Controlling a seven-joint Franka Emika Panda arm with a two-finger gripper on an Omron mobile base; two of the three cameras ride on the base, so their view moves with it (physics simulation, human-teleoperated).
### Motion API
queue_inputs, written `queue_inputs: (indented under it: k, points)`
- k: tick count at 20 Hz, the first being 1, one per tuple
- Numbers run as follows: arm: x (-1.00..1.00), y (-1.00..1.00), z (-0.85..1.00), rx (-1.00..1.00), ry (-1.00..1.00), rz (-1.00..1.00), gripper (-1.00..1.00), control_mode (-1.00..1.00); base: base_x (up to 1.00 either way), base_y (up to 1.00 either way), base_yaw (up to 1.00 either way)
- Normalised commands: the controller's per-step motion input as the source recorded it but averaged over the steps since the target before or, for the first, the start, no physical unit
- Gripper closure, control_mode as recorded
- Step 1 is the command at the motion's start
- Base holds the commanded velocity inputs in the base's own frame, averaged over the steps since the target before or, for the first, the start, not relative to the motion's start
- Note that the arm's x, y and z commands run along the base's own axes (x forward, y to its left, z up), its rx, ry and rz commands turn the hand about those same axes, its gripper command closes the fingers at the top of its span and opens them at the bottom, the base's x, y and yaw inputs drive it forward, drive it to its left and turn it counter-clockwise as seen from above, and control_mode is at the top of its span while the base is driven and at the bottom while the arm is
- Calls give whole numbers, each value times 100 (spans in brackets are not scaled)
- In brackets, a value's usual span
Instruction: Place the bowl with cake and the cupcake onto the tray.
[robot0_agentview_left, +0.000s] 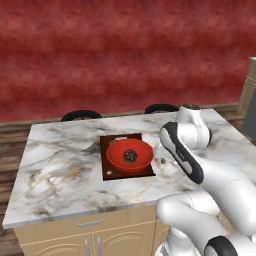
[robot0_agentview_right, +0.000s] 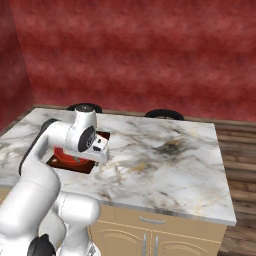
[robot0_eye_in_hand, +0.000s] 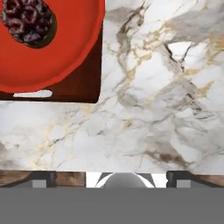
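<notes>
Right of the tray (robot0_agentview_left: 111, 172), where the bowl with cake (robot0_agentview_left: 118, 156) already sat, no cupcake could be seen beside the arm, while the gripper's spread could not be told.

Colours of the worktop items.
Red-orange bowl (robot0_agentview_left: 129, 155) with dark cake (robot0_agentview_left: 130, 155); reddish-brown tray (robot0_agentview_left: 111, 170); grey-veined white marble counter (robot0_agentview_left: 60, 170).

glossy bowl (robot0_agentview_left: 129, 155), wooden tray (robot0_agentview_left: 111, 170), marble counter (robot0_agentview_left: 60, 170)
</notes>
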Motion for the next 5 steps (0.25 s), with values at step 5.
queue_inputs:
  k: [5]
  points:
    - [9,-100,-13,36,4,0,-100,-100,0,0,0]
